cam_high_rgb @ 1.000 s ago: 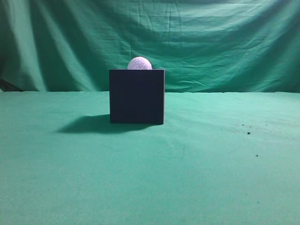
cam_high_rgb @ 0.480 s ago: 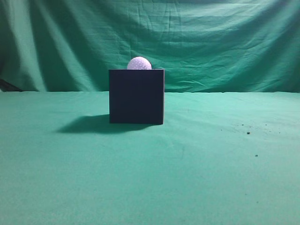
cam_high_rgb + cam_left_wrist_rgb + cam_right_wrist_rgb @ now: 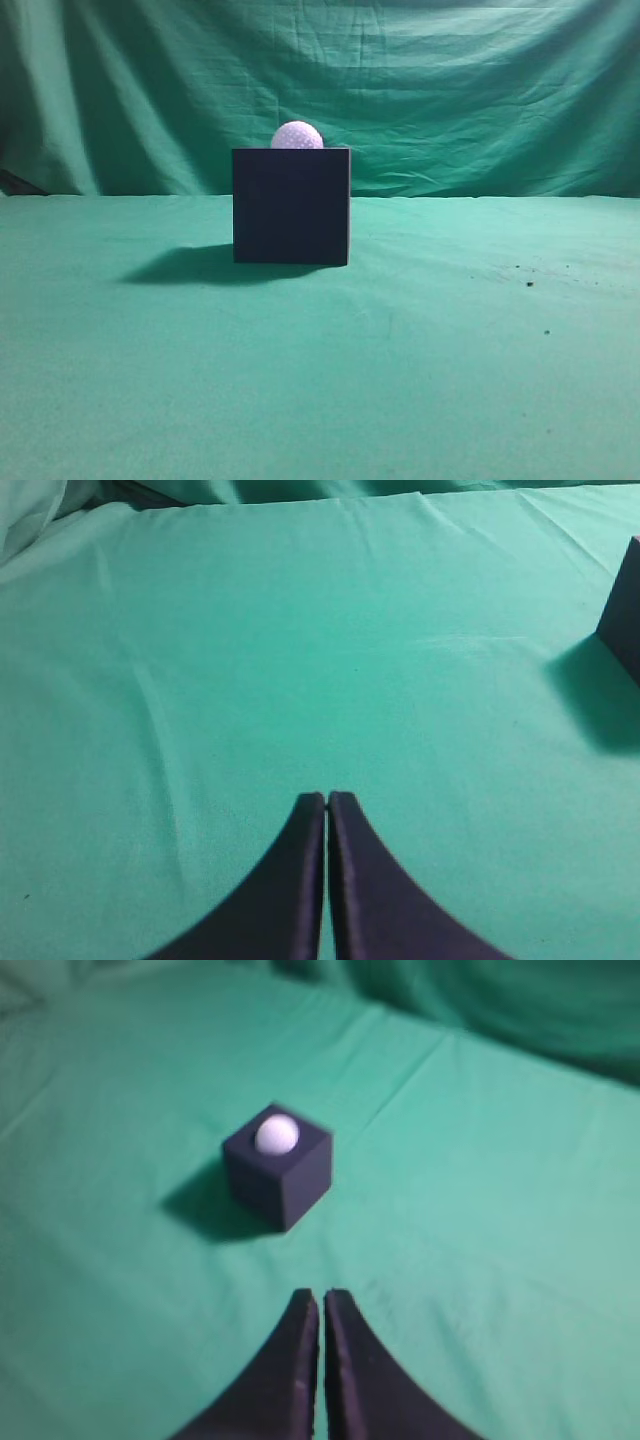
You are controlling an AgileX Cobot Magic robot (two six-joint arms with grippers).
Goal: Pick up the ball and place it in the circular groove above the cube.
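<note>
The ball (image 3: 297, 135) sits on top of the dark cube (image 3: 291, 206), in the round groove, and only its upper part shows above the top edge of the cube in the exterior view. In the right wrist view the ball (image 3: 276, 1133) lies in the middle of the top face of the cube (image 3: 277, 1167), with a dark border around it on all sides.

The cube stands alone on the green cloth (image 3: 420, 380), a little left of the centre, and its shadow falls to the left. There is wide open cloth near, left and right of it. Behind it the green curtain (image 3: 480, 90) hangs at the far edge of the table.

The left gripper (image 3: 327, 802) has its two fingers pressed together, holding nothing, over bare cloth; only a corner of the cube (image 3: 625, 605) shows at the right edge of its view. The right gripper (image 3: 320, 1300) is also closed and empty, well apart from the cube, on its near side.
</note>
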